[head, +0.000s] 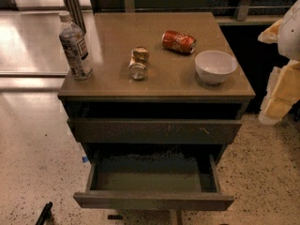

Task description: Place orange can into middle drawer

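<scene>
The orange can (138, 62) lies on its side near the middle of the counter (117, 32), a small pale tan cylinder with its round, shiny silver end turned toward the front edge. Behind it and to the right, apart from it, a deeper red-orange can (178, 41) with white markings also lies on its side, set at a slant. Near the front right corner sits a smooth, round white bowl (215, 65), upright and wider than either can. At the left edge stands a clear plastic water bottle (75, 46) with a white cap and a printed label. The counter top is a flat, matte tan-brown slab with a faint sheen, and its body below is dark grey-brown. Under the top, a drawer front (154, 130) with pale scuff marks juts out slightly. Below that, the middle drawer (154, 201) is pulled well out: wide and shallow, with a plain, handle-less front, thin side walls and a greenish-grey floor. The hand (280, 97) is at the far right edge of the view, a blocky cream-yellow shape below a white rounded arm section, beside the counter's right side and well apart from the orange can; it is open. The floor (33, 149) is pale speckled stone.
</scene>
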Motion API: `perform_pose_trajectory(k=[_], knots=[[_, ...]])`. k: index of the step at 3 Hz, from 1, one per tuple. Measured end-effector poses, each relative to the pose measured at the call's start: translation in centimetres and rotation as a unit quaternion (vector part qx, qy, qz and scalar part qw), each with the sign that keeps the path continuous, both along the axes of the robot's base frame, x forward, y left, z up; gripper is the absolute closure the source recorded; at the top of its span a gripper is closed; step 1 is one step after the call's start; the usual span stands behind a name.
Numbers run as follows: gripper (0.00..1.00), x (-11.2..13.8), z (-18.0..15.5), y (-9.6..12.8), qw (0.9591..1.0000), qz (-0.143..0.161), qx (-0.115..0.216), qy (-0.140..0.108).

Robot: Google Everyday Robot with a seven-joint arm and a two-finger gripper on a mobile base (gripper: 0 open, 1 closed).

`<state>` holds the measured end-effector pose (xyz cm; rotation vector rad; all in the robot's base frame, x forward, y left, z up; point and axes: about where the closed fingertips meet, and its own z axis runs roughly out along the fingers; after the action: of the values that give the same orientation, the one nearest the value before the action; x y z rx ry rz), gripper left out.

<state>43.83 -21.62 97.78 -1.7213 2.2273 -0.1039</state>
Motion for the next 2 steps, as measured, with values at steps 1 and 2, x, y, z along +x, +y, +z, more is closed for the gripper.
perform_pose_trajectory(k=[1,2], knots=[[0.0,0.1,0.3,0.0,0.9999,-0.006,0.003,-0.009],[0.0,1.3,1.6,-1.5,0.996,-0.064,0.033,-0.052]])
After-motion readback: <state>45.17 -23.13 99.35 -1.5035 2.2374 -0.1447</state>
